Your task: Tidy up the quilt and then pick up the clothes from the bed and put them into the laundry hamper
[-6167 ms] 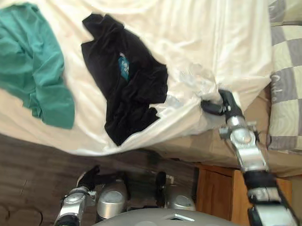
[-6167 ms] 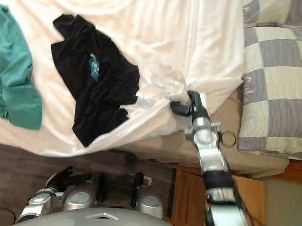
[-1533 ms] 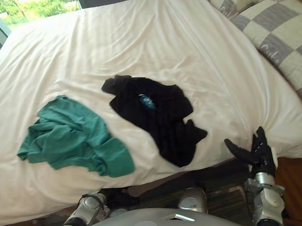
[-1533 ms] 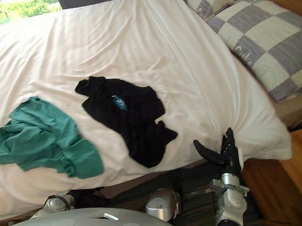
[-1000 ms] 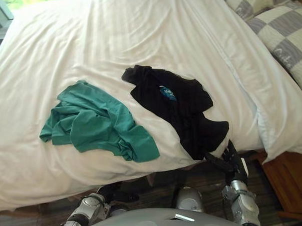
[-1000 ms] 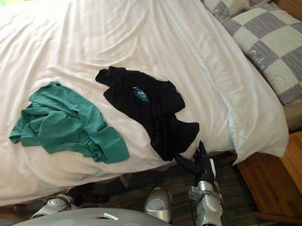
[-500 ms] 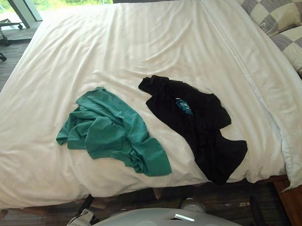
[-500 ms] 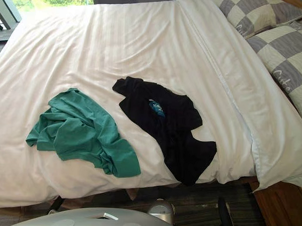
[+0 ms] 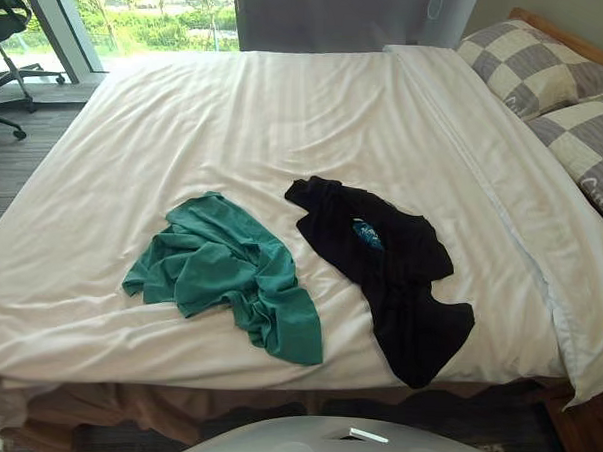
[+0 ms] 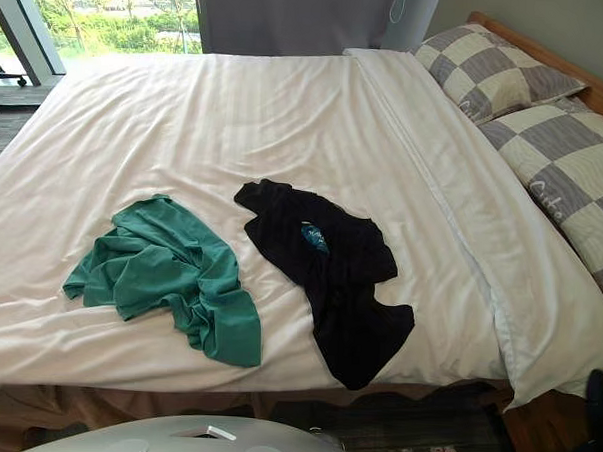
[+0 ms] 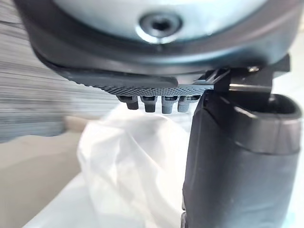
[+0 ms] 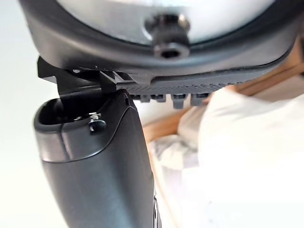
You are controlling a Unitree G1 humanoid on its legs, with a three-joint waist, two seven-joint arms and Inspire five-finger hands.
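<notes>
The quilt (image 9: 287,105) is lying smooth, so tidying is looking done. The green garment (image 9: 229,273) and black garment (image 9: 390,270) are waiting on it, lower centre, uncollected. For the left hand (image 11: 237,166) and right hand (image 12: 104,166), finger state is open.

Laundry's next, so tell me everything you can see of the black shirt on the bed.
The black shirt looks like soft thin cloth, crumpled and spread unevenly, with a small blue patch on it. It lies on the white quilt, its lower end by the bed's near edge, apart from the green shirt to its left.
</notes>
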